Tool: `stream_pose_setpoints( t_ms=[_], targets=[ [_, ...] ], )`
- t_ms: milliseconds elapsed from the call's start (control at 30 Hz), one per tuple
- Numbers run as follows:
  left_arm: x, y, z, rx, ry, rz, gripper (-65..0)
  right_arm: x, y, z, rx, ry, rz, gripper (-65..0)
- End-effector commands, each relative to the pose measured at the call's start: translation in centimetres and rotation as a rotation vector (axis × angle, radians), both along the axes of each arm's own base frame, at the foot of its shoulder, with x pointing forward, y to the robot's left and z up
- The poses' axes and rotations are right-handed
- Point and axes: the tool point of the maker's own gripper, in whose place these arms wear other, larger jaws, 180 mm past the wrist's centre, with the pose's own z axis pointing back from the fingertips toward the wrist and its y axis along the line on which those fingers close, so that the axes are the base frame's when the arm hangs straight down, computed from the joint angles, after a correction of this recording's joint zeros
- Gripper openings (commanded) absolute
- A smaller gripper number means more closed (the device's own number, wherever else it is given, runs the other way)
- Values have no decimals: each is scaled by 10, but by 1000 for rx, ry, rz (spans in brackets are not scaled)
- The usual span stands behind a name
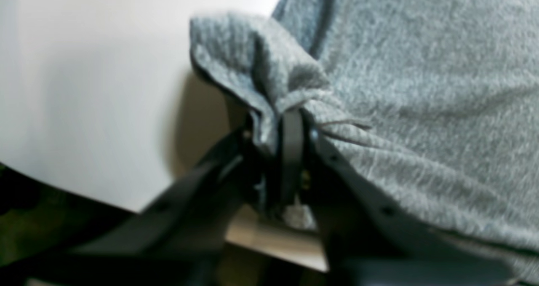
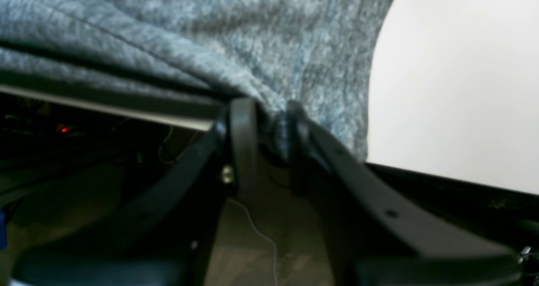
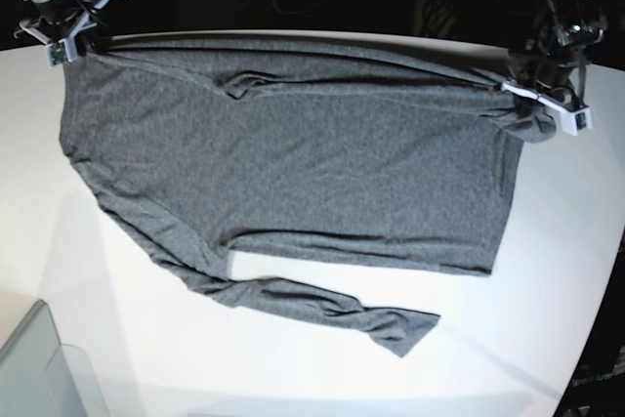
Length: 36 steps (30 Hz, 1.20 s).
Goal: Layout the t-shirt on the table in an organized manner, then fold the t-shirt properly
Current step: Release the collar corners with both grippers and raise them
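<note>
Right gripper: at the far left corner of the table in the base view; jaws pinching the t-shirt's edge, a bunch of grey cloth caught between the black fingers right at the table's rim.
T-shirt: spread mostly flat across the far half of the table, its far edge running along the far rim; a small wrinkle near that edge; one sleeve trails toward the near side as a crumpled strip.
Left gripper: at the far right edge of the table; jaws nearly together, pinching a gathered fold of the t-shirt's corner, lifted slightly off the white surface.
Bin corner: translucent grey, at the near left corner.
</note>
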Motion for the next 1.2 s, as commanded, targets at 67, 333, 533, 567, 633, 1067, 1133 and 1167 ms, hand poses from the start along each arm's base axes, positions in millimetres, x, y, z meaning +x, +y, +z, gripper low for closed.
stream_pose_setpoints(
  t_ms=[67,333,533,567,633,1067,1133,1167],
  targets=[
    [11,4,11,12,-12,-4,-443,5,-5,9,-14,-32,5,-486],
    [11,3,12,9,-7,-7,-325,5,-7,10,-19,-33,-1,-482],
    [16,3,15,4,-22,-6,-324,3,-16,13,-34,-36,-21,-482],
    [16,3,16,5,-23,-6,-324,2,-19,14,-40,-37,-29,-482],
    [19,2,21,9,-37,-11,-323,3,-25,17,-52,-47,-42,-481],
    [55,0,51,15,-154,-14,-322,38,-50,44,-93,-174,-108,-293],
    [67,4,56,18,-177,-5,-322,48,-52,49,-93,-200,-114,-293],
    [70,5,53,10,-176,1,-321,50,-52,50,-93,-208,-115,-293]
  ],
)
